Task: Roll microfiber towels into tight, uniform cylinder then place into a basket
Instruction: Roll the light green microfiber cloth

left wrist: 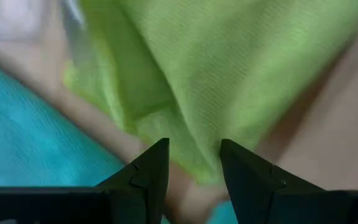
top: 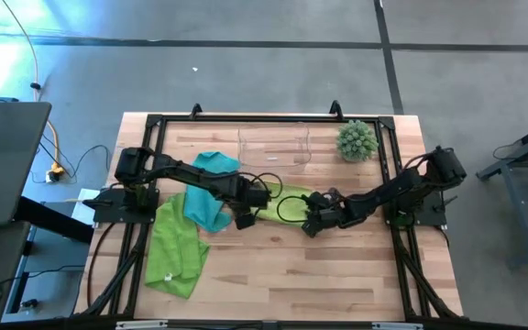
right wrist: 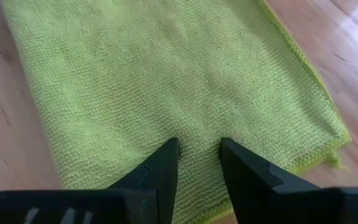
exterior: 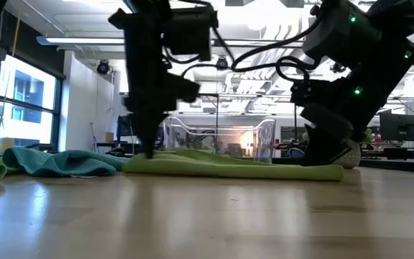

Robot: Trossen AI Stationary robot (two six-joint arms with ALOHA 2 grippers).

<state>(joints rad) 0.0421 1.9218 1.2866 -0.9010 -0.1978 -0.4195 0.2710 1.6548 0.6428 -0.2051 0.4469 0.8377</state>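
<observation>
Towels first: we see a fuzzy lime green towel (top: 287, 200) lying flat mid-table between both grippers. Left gripper (left wrist: 192, 163) and right gripper (right wrist: 197, 160) each pinch its edge. Behind it, the clear basket (exterior: 218, 140) is half hidden.

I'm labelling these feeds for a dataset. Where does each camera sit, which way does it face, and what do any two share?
High view: above the table, looking straight down; both arms, left tool, right tool, clear basket.
Low view: at tabletop height, looking level across into the room; both arms descend onto the flat lime green towel.
Left wrist view: on the left arm, looking past its fingers at that towel's edge.
Right wrist view: on the right arm, its fingers over the spread towel.
Shared: all four show this same lime green towel.
</observation>
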